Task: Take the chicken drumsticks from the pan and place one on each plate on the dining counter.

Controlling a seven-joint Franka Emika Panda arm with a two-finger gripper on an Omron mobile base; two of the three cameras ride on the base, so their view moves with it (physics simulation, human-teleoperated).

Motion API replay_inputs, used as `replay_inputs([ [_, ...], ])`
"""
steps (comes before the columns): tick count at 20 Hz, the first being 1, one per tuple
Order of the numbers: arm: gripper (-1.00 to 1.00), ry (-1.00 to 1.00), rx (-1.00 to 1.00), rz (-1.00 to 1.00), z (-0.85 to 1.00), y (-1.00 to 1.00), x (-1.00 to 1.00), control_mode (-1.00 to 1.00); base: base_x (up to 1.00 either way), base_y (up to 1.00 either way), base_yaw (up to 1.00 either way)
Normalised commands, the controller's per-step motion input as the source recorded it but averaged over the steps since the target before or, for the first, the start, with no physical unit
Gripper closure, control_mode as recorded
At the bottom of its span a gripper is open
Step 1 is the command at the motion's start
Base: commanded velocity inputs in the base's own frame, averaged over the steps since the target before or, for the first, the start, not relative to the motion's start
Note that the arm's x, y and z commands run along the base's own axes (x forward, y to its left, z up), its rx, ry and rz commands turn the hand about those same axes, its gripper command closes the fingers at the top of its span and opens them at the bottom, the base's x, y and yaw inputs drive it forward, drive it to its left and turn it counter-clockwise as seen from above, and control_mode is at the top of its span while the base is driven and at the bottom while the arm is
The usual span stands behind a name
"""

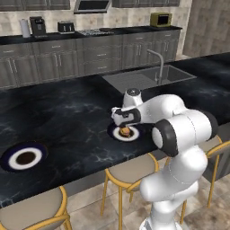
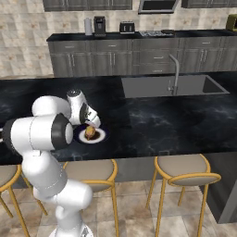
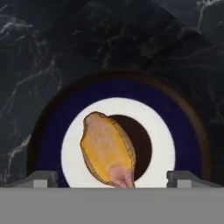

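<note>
A golden-orange chicken drumstick [image 3: 107,151] [image 1: 125,131] [image 2: 90,133] lies on a white plate with a dark rim [image 3: 162,148] [image 1: 113,132] [image 2: 100,135] near the front edge of the dining counter [image 1: 67,112]. My gripper [image 3: 112,178] [image 1: 124,124] [image 2: 92,124] hangs just above it, pointing down. It is open, its fingertips [image 3: 41,178] stand either side of the drumstick, and nothing is gripped. A second, alike plate [image 1: 24,158] sits further left on the counter with no food on it. The pan is out of view.
A sink with a tall faucet [image 1: 159,67] [image 2: 174,74] is set into the counter behind the plate. Stools with yellow frames [image 1: 130,170] [image 2: 187,169] stand along the near side. The wall counter [image 1: 90,40] at the back carries small appliances.
</note>
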Motion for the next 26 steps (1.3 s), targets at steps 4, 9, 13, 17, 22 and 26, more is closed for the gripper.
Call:
replay_inputs([
  [4,-1.0,0.13,0.0,0.0,0.46,-0.19,-0.6,-1.0,0.0,0.0,0.0],
  [9,-1.0,0.07,0.0,0.02,0.24,-0.27,-0.84,-1.0,0.0,0.0,0.0],
  [13,-1.0,-0.07,0.0,0.07,0.05,-0.18,-0.99,-1.0,0.0,0.0,0.0],
  [17,-1.0,-0.25,0.0,0.02,0.0,-0.13,-0.94,-1.0,0.0,0.0,0.0],
  [22,-1.0,-0.22,0.0,0.0,0.0,-0.04,-0.75,-1.0,0.0,0.0,0.0],
  [26,-1.0,-0.09,0.04,-0.02,0.06,-0.1,-0.55,-1.0,0.0,0.0,0.0],
])
